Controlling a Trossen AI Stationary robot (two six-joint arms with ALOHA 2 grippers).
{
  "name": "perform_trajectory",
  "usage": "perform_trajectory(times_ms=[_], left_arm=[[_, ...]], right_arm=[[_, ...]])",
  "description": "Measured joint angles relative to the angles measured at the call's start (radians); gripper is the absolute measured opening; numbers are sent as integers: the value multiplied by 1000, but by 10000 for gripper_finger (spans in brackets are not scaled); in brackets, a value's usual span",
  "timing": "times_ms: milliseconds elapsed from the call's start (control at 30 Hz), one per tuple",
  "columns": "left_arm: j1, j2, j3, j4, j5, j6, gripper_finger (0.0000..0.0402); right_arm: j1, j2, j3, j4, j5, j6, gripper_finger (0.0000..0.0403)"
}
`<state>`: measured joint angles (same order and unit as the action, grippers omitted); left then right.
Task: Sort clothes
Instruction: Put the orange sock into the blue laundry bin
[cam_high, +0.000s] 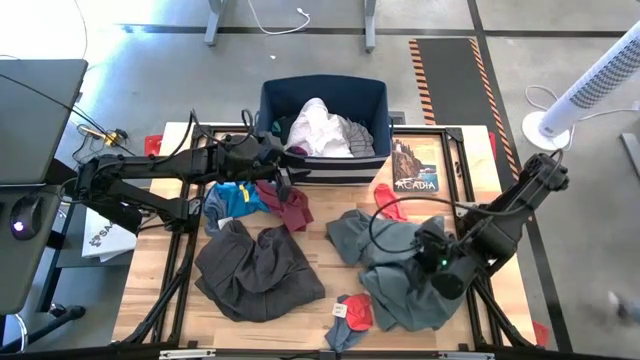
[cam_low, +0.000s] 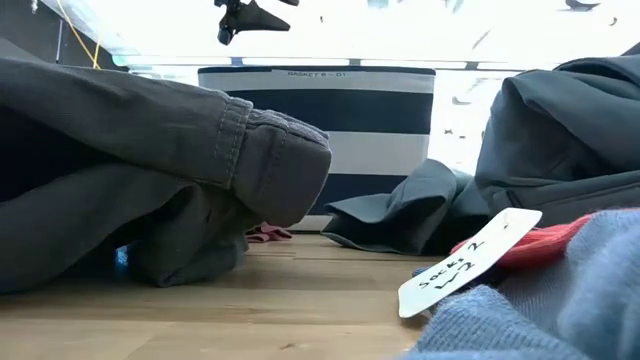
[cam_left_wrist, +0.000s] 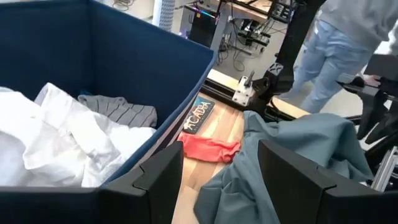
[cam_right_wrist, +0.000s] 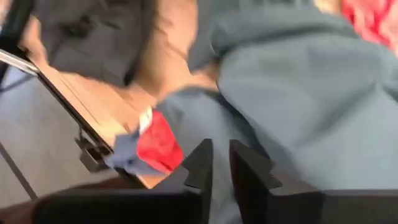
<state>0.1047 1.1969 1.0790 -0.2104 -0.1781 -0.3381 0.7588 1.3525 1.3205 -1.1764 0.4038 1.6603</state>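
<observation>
The left gripper (cam_left_wrist: 221, 180) hangs at the front edge of the navy bin (cam_high: 325, 95), above the table (cam_high: 160, 275). Its fingers (cam_left_wrist: 158, 180) are half open and hold nothing. Inside the bin lie a white cloth (cam_high: 318, 128) and, beside it, a grey striped piece (cam_high: 358, 137).

The right gripper (cam_right_wrist: 221, 163) is well above the grey-green shirt (cam_high: 400, 265), at the right part of the table. Its jaws stand close together with only a narrow gap, and no fabric is pinched between them. The shirt is spread from the middle of the table to the near right corner, and the right arm lies over it.

The dark trousers (cam_high: 255, 265) lie crumpled on the left half of the table, near the front edge. Behind them, just in front of the bin, a blue piece (cam_high: 232, 198) and a maroon piece (cam_high: 290, 205) touch each other, under the left arm. A red piece (cam_high: 388, 200) lies near the shirt's far edge, next to a picture card (cam_high: 415, 165) at the right of the bin. At the front edge, between trousers and shirt, the socks (cam_high: 350, 315) lie together, grey and red, with a white tag (cam_low: 470, 262) on them.

In the left wrist view a person (cam_left_wrist: 339, 43) in jeans stands behind the table.
</observation>
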Motion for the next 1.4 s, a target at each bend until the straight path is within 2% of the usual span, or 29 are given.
perform_trajectory(times_ms=[233, 400, 467, 633, 900, 967, 1167, 1400], left_arm=[[0, 0, 0, -1, 43, -27, 204], [0, 0, 0, -3, 84, -27, 204], [0, 0, 0, -3, 87, -26, 204], [-1, 0, 0, -3, 87, 8, 204], [-1, 0, 0, -2, 86, 34, 204], [-1, 0, 0, -4, 88, 30, 204], [-2, 0, 0, -18, 88, 18, 204], [-2, 0, 0, -29, 56, -27, 204]], right_arm=[[-56, -6, 0, -10, 111, -66, 112], [-125, -5, 0, -125, 272, -23, 121], [-159, 0, 0, -192, 302, 13, 122], [-259, -26, -76, -216, 188, 0, 122], [-413, -179, -402, 216, 60, -173, 122], [-452, -200, -472, 275, 48, -173, 122], [-548, -208, -598, 301, 27, -60, 122], [-643, -207, -738, 558, -24, -197, 122]])
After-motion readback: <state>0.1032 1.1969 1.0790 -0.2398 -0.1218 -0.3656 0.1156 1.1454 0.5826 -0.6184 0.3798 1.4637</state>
